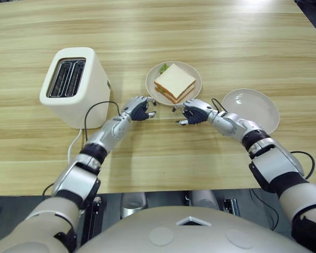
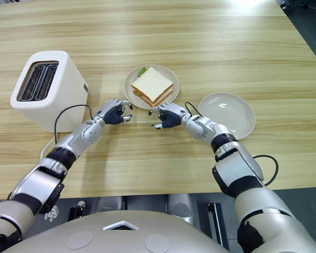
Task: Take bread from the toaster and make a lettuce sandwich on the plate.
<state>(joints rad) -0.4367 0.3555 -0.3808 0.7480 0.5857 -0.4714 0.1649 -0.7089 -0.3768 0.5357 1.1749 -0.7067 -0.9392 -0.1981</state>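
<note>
A sandwich (image 1: 174, 82) of two bread slices, with green lettuce (image 1: 163, 68) peeking out at its far left corner, lies on a small round plate (image 1: 191, 73) at the table's middle. The white toaster (image 1: 75, 94) stands to the left, and both of its slots look dark and empty. My left hand (image 1: 138, 108) hovers just in front of the plate's left edge with fingers curled, holding nothing. My right hand (image 1: 195, 112) sits just in front of the plate's right edge, also curled and holding nothing. The two hands face each other a short gap apart.
A second plate (image 1: 251, 108), bare, lies to the right of the sandwich plate, close behind my right forearm. The toaster's white cable (image 1: 95, 108) loops toward the table's front edge beside my left arm. Bare wooden table (image 1: 200, 26) stretches behind.
</note>
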